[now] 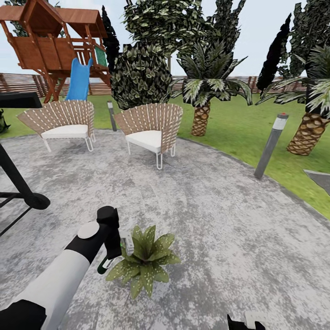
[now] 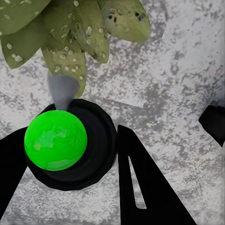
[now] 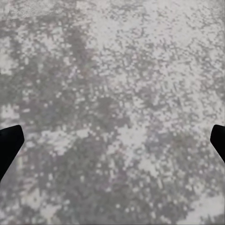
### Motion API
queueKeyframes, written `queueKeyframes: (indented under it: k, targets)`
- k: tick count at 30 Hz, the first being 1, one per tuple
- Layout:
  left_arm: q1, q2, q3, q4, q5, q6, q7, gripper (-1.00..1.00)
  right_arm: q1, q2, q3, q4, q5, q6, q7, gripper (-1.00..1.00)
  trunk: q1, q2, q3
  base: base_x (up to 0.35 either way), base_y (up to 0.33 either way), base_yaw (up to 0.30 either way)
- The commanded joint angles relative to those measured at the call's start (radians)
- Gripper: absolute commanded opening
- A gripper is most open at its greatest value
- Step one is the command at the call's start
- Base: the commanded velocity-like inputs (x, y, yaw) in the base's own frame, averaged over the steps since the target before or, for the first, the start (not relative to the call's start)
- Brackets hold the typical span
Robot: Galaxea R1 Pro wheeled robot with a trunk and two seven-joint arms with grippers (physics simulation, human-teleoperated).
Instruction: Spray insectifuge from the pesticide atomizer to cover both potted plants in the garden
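One potted plant [image 1: 146, 265], a rosette of broad light-green speckled leaves, stands on the grey stone patio [image 1: 220, 220] of the garden, just in front of me. My left gripper [image 1: 112, 250] hangs right beside its left edge, shut on the pesticide atomizer [image 1: 103, 267]. In the left wrist view the atomizer [image 2: 55, 139] appears end-on as a bright green round body between the black fingers [image 2: 150, 187]. Its grey nozzle points at the speckled leaves [image 2: 70, 37] close ahead. My right gripper [image 1: 245, 323] sits low at the near edge, open over bare stone [image 3: 112, 93].
Two wicker chairs [image 1: 153, 126] [image 1: 64, 120] stand at the patio's far side. A black stand base [image 1: 36, 200] lies at the left. Grey bollard lamps [image 1: 270, 144] [image 1: 111, 115] edge the lawn [image 1: 238, 123], with palm trees [image 1: 201, 98], a wooden play tower [image 1: 55, 41] and a slat fence behind.
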Motion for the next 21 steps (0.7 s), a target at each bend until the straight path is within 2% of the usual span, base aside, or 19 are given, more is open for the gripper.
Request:
queueKeyframes:
  k: [1,11,16,21]
  targets:
    - [-0.001,0.001,-0.003,-0.001,-0.005,0.011,-0.007,-1.00,-0.001,0.000,-0.009,0.001,0.011,-0.004,-0.002,1.00,0.000,0.000,-0.001,0.001,-0.001,0.003]
    - [0.001,0.002,-0.003,-0.001,-0.004,0.011,-0.007,-1.00,-0.001,0.000,-0.009,0.001,0.011,-0.004,-0.002,1.00,0.000,0.000,-0.001,0.000,-0.003,0.000]
    - [0.003,0.001,-0.003,-0.001,-0.004,0.011,-0.007,-1.00,-0.001,0.000,-0.009,0.001,0.011,-0.003,-0.002,1.00,0.000,0.000,-0.001,-0.005,-0.200,0.000]
    - [0.003,0.001,-0.003,-0.001,-0.003,0.011,-0.007,-1.00,-0.001,0.000,-0.009,0.001,0.012,-0.003,-0.002,1.00,0.000,0.000,-0.001,-0.218,-0.156,0.000]
